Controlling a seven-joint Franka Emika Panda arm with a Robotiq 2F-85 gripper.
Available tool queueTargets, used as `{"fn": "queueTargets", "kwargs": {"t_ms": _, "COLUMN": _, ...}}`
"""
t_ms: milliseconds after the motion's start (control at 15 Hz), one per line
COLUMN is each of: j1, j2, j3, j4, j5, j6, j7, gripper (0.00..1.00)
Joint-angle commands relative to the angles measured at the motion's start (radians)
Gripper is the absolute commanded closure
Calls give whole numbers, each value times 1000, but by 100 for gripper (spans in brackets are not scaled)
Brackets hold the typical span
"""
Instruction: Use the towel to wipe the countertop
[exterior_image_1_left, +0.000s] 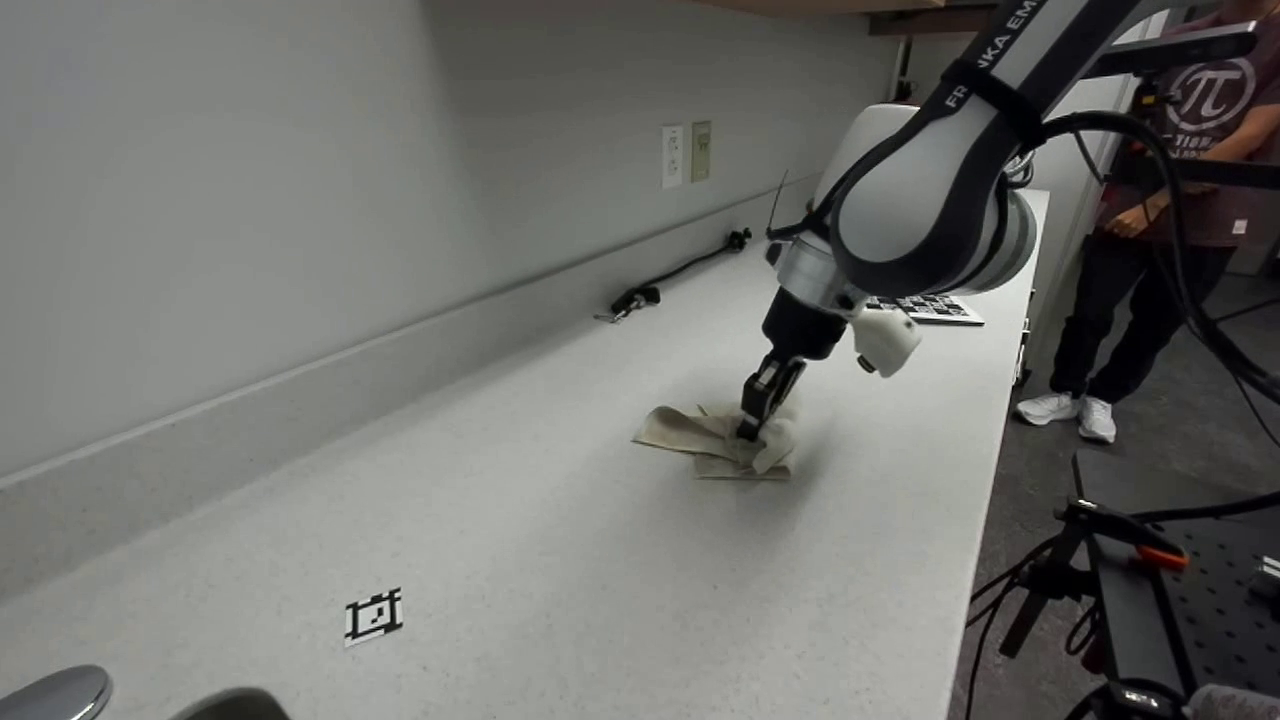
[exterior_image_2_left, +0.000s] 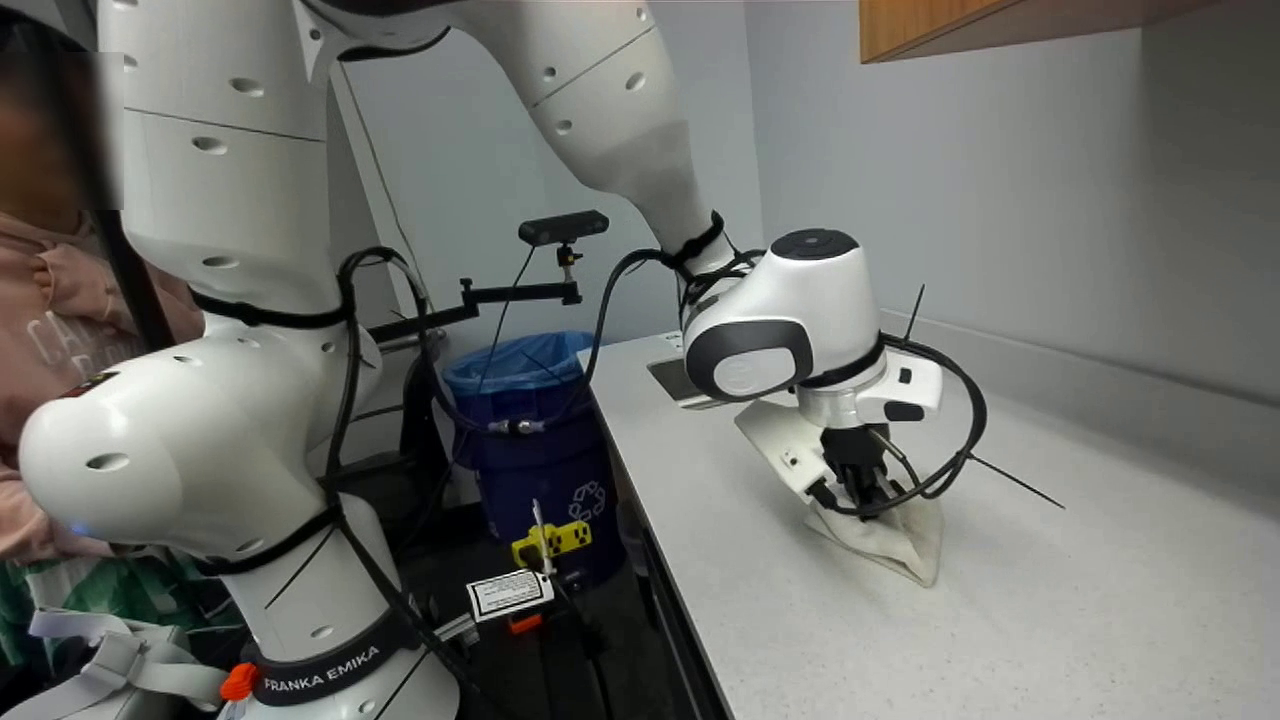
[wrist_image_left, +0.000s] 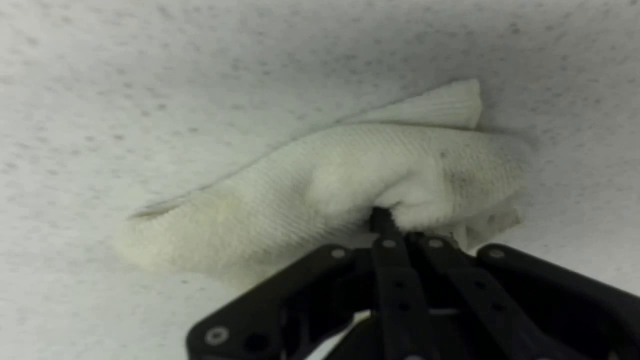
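Towel sits bunched on countertop, between back and front edges — arm slants down, gripper points downward, pinching it.

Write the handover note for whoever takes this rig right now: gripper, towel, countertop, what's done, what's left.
Gripper: closed on the towel, pinching a bunched fold.
Towel: crumpled on the countertop, with loose flaps sticking out around the grip.
Done: towel grasped and down on the surface. How much has been wiped, these pictures cannot show.
Left: most likely, sweep the towel across the countertop while keeping the grip. I'd steer around the small black-and-white marker and the checkered board, both on the counter.
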Motion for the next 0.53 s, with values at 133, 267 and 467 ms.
{"fn": "queueTargets", "kwargs": {"t_ms": 133, "j1": -54, "j2": -19, "j3": -10, "j4": -43, "j5": 28, "j6": 20, "j7": 12, "gripper": 99}}
{"fn": "queueTargets", "kwargs": {"t_ms": 267, "j1": -38, "j2": 4, "j3": 22, "j4": -36, "j5": 28, "j6": 2, "j7": 13, "gripper": 99}}
{"fn": "queueTargets", "kwargs": {"t_ms": 467, "j1": -14, "j2": 32, "j3": 96, "j4": -38, "j5": 31, "j6": -16, "j7": 6, "gripper": 99}}
